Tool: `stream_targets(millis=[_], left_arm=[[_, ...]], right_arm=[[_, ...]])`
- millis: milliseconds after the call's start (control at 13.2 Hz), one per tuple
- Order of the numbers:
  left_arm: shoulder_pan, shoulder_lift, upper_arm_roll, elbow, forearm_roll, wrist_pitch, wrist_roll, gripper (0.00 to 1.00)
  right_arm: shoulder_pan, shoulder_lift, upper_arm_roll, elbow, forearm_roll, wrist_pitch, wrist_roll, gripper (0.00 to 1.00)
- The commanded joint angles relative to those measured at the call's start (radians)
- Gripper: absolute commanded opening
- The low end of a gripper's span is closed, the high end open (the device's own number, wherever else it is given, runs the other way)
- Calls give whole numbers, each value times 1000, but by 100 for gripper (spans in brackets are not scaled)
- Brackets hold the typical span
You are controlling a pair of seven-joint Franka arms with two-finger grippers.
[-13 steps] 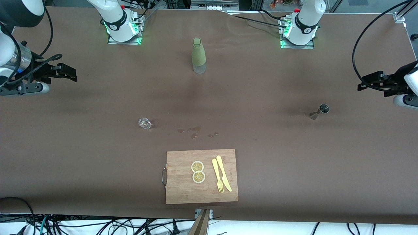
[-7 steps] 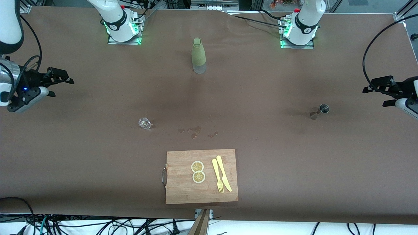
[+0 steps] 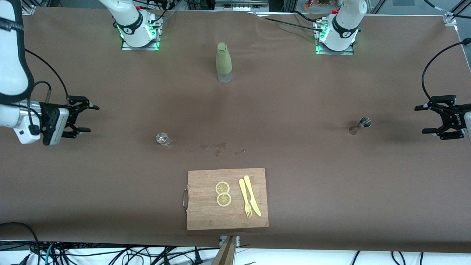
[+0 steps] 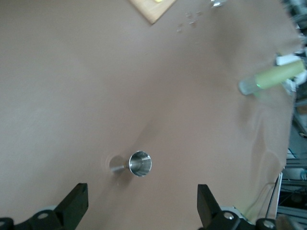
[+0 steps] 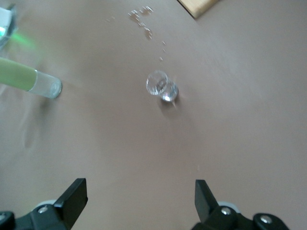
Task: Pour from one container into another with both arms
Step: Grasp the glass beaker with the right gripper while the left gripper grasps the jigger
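Front view showed the left gripper (image 3: 427,119) spread wide near the steel measuring cup (image 3: 360,125) and the right gripper (image 3: 88,118) equally wide near the small glass (image 3: 162,138), likely slippery, best pinched mid-body.

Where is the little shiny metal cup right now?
The metal cup stands on the brown table toward the left arm's end, in front of the open left gripper.

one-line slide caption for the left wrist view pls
Open left claw hovers over the brown table, facing the steel jigger.
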Motion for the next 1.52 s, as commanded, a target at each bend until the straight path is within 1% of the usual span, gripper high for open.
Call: stream_targets(millis=[0, 76, 152, 304, 380, 608, 684, 835, 987, 1139, 1367, 1443], left_arm=[[68, 133, -5, -9, -138, -33, 269, 100], [84, 182, 2, -18, -184, -36, 355, 100], [94, 216, 10, -23, -216, -47, 427, 100], [116, 265, 12, -40, -271, -51, 565, 100], [128, 292, 12, -52, -303, -51, 637, 100], [150, 371, 12, -75, -393, -50, 896, 100], [151, 391, 12, -80, -409, -50, 966, 100], [154, 429, 12, -96, -426, -48, 1058, 100], [156, 438, 12, -147, -439, -50, 1158, 100], [156, 438, 12, -182, -452, -47, 1236, 100], [150, 443, 7, -230, -480, -42, 1314, 100], [147, 449, 4, -235, -482, -41, 1330, 100]], right_arm=[[-19, 73, 2, -7, 120, 15, -263, 100], [-24, 106, 4, -15, 160, 18, -378, 100], [-32, 138, 4, -35, 224, 15, -472, 100], [-36, 184, 4, -70, 334, 21, -615, 100], [-36, 222, 4, -72, 385, 24, -700, 100], [-27, 359, 8, -82, 577, 15, -975, 100], [-24, 386, 16, -84, 617, 12, -1024, 100], [-10, 435, 46, -81, 670, 22, -1095, 100], [16, 482, 50, -76, 767, 22, -1151, 100], [43, 509, 50, -72, 836, 24, -1181, 100], [91, 517, 48, -70, 904, 29, -1183, 100], [94, 519, 48, -70, 904, 35, -1183, 100]])
